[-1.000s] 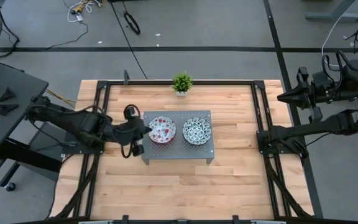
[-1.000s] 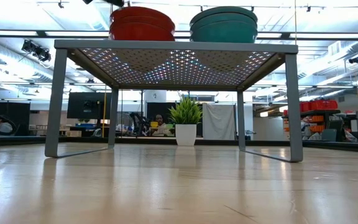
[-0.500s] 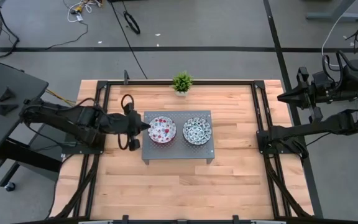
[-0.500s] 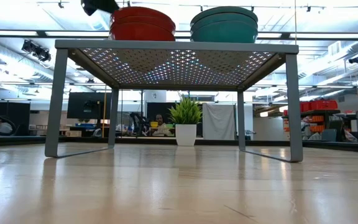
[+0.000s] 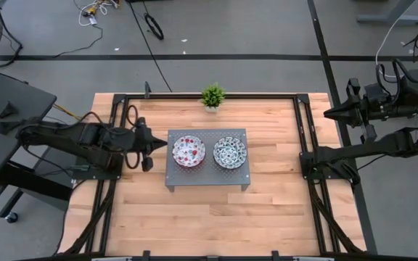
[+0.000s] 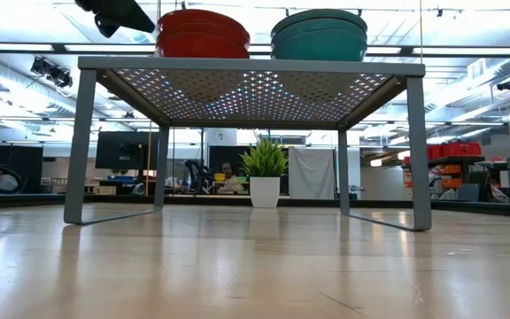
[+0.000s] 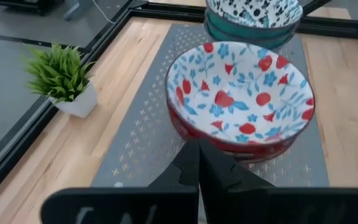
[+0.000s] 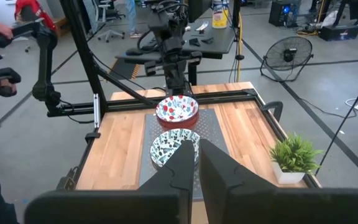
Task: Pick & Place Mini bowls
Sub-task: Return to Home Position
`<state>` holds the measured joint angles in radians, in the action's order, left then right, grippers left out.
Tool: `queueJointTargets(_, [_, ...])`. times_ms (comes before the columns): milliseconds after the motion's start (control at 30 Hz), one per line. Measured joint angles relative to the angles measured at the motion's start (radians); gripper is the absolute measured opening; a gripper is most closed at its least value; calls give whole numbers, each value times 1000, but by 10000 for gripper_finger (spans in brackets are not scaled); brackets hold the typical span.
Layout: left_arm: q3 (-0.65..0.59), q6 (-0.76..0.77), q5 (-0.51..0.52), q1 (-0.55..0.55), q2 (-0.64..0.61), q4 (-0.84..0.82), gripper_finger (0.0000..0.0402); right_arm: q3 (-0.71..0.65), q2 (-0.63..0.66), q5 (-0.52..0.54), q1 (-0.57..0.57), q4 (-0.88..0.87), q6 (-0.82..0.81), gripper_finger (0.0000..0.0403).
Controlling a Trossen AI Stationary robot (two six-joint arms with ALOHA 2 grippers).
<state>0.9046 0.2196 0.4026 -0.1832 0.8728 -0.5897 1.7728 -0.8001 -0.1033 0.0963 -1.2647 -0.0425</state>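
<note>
Two stacks of mini bowls stand on a grey perforated stand [image 5: 205,177]. The red-floral stack [image 5: 189,151] [image 7: 241,93] [image 6: 202,34] is on the stand's left half. The blue-green patterned stack [image 5: 230,151] [image 7: 253,15] [image 6: 319,34] is on its right half. My left gripper [image 5: 162,143] [image 7: 197,149] is shut and hovers just off the stand's left edge, pointing at the red stack without touching it. My right gripper [image 5: 327,114] [image 8: 196,152] is shut and waits beyond the table's right edge.
A small green potted plant [image 5: 212,96] [image 7: 61,74] stands at the table's far edge, behind the stand. Black frame rails run along the table's left and right sides. Bare wood lies near and to either side of the stand.
My left gripper has drawn back from the red-floral stack toward the table's left edge, from over the stand's left part to just off it. Both bowl stacks have stayed in place.
</note>
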Motion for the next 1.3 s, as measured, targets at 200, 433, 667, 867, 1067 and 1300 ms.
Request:
queueJointTargets(200, [-54, -3, -7, 4, -88, 8, 0, 0, 0, 0, 0, 0, 0, 29])
queueJointTargets(433, [-153, -23, -68, 48, -197, 56, 0, 0, 0, 0, 0, 0, 0, 29])
queueJointTargets(667, [-161, -74, -91, 122, -298, 71, 0, 0, 0, 0, 0, 0, 0, 29])
queueJointTargets(867, [-161, -86, -164, 178, -368, 67, 0, 0, 0, 0, 0, 0, 0, 29])
queueJointTargets(1067, [-161, -100, -173, 194, -406, 51, 0, 0, 0, 0, 0, 0, 0, 29])
queueJointTargets(1300, [-243, -78, -206, 193, -448, 132, 0, 0, 0, 0, 0, 0, 0, 29])
